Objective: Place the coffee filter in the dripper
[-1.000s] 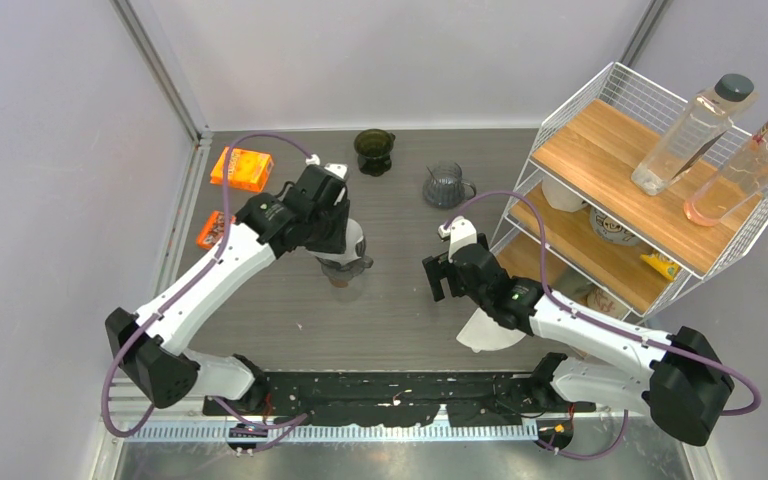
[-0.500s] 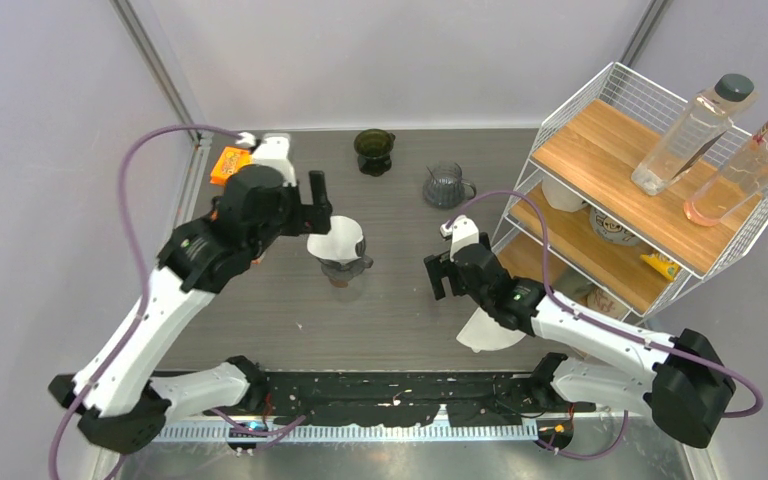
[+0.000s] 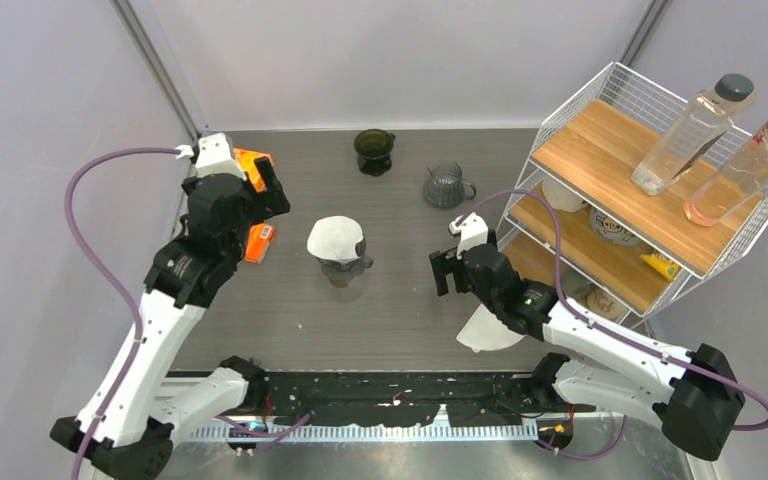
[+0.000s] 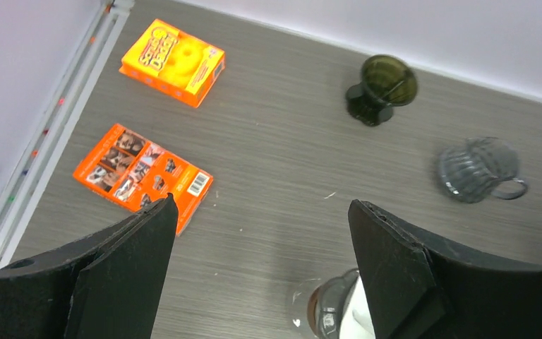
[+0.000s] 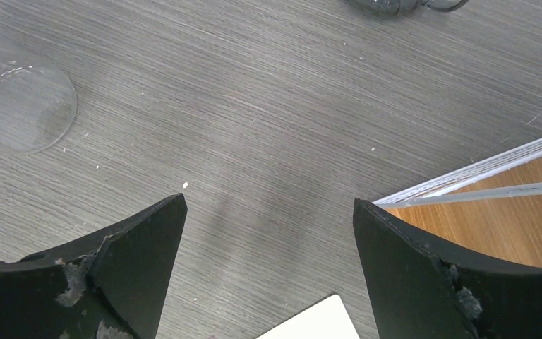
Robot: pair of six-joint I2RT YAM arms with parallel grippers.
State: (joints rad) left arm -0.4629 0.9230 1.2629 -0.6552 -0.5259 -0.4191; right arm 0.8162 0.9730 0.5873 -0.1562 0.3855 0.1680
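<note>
A white coffee filter [image 3: 334,238] sits in the clear glass dripper [image 3: 347,268] at the middle of the table, its rim standing above the glass. My left gripper [image 3: 263,195] is open and empty, to the left of the dripper and apart from it. In the left wrist view the dripper [image 4: 324,311] and a bit of the filter [image 4: 356,323] show at the bottom edge, below my left gripper [image 4: 261,212]. My right gripper [image 3: 444,272] is open and empty to the right of the dripper; the right wrist view shows this gripper [image 5: 269,205] over bare tabletop.
A second white filter [image 3: 485,332] lies flat under the right arm. A dark green cup [image 3: 373,150] and a glass pitcher [image 3: 445,185] stand at the back. Two orange boxes [image 4: 173,62] [image 4: 141,176] lie at the left. A wire shelf [image 3: 620,200] with bottles stands at the right.
My left gripper opened and let go of the filter, then drew back to the left and away from the dripper. The filter stays in the dripper. The right arm barely shifted.
</note>
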